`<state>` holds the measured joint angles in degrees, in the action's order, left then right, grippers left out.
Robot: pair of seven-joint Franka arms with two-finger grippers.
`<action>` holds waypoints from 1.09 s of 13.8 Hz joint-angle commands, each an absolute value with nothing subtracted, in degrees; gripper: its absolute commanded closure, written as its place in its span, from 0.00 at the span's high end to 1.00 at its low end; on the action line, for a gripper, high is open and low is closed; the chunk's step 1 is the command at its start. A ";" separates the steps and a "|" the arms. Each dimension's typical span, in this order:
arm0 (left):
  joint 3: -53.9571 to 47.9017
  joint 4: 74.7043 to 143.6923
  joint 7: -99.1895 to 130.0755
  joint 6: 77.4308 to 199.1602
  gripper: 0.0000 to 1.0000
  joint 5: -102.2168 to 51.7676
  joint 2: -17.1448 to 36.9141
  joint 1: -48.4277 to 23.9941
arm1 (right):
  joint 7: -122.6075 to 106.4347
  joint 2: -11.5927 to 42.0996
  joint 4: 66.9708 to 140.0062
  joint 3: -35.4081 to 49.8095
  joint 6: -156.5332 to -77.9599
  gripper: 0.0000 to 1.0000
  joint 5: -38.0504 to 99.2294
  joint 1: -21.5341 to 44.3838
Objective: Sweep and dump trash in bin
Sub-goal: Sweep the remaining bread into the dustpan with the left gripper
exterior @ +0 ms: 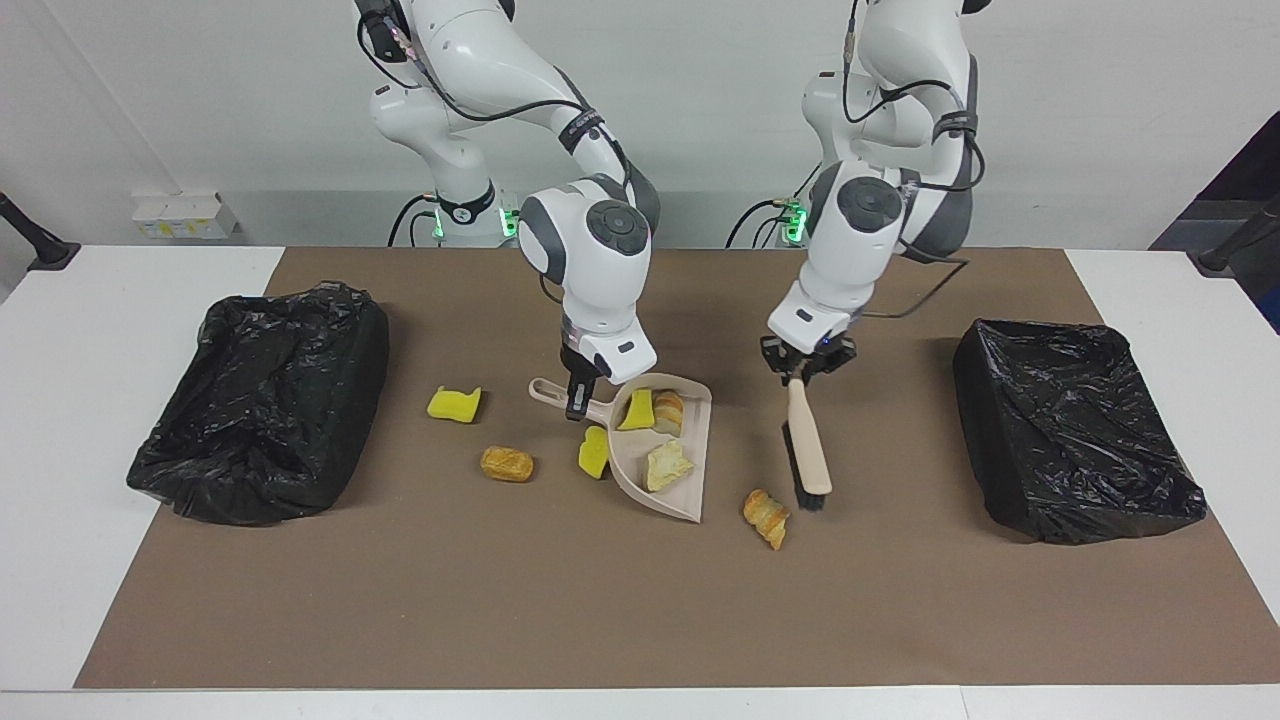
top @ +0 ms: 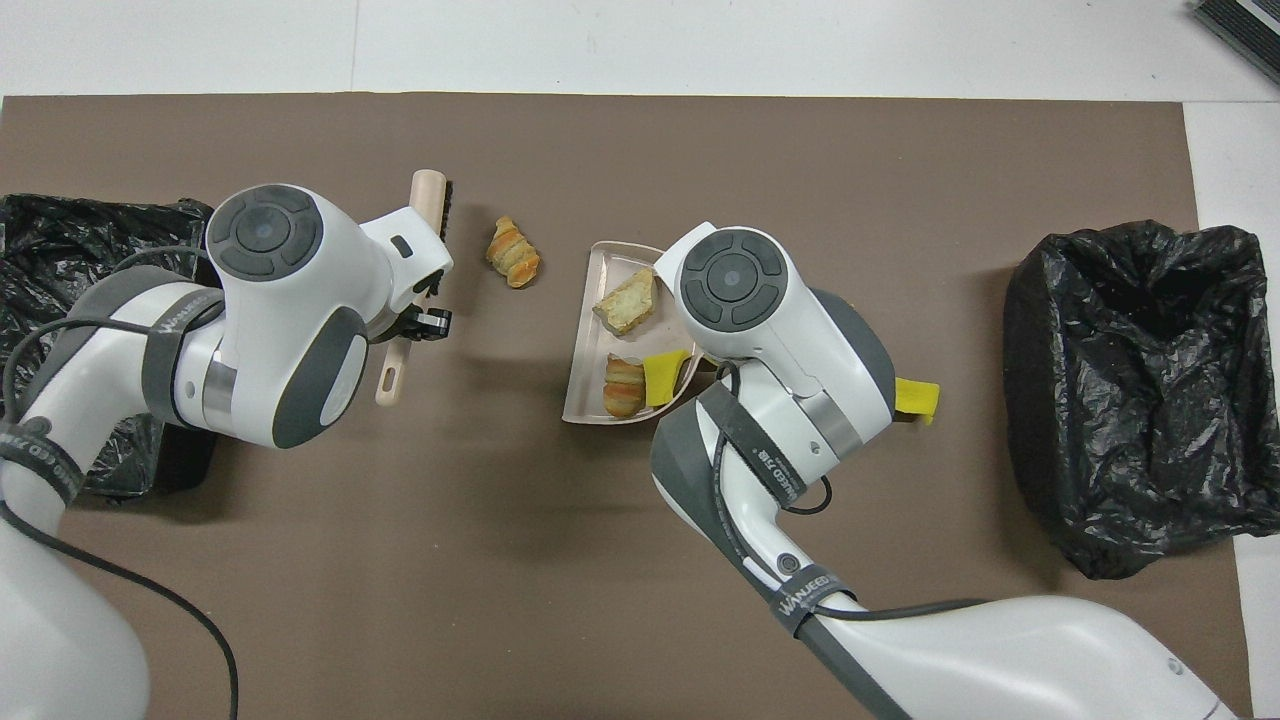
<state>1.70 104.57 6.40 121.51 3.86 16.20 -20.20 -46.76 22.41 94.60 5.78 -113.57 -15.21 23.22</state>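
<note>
Left gripper (exterior: 806, 366) shut tight on brush (exterior: 808, 450) handle, croissant scrap (exterior: 767, 516) just beside the bristles. Right gripper (exterior: 577, 400) clamped on dustpan (exterior: 690, 440) handle, three trash (exterior: 668, 464) bits in the pan, three more scraps on mat nearby.

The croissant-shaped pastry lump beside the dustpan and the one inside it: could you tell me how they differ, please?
The golden-brown croissant-shaped pastry lump lies loose on the brown mat, unswept; the pastry lump inside already sits in the beige plastic dustpan, against a yellow foam sponge chunk. The loose one lies farther from the robots. Both look ridged and golden-brown.
</note>
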 commanded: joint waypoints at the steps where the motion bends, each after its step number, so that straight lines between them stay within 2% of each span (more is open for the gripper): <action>1: 1.14 99.76 1.50 120.76 0.00 6.32 21.08 -18.90 | -47.29 21.18 96.33 6.15 -113.38 0.00 -16.35 23.29; 6: 0.62 103.70 -1.67 119.79 0.00 6.07 20.13 -24.69 | -47.29 21.18 96.42 6.15 -113.29 0.00 -16.35 23.03; 11: 0.53 109.59 7.98 119.44 0.00 2.13 15.92 -33.64 | -47.29 21.09 96.77 6.15 -113.29 0.00 -16.35 22.77; 15: 0.09 108.99 16.34 120.85 0.00 -3.43 15.82 -37.35 | -47.37 21.18 96.86 6.15 -113.29 0.00 -16.35 22.59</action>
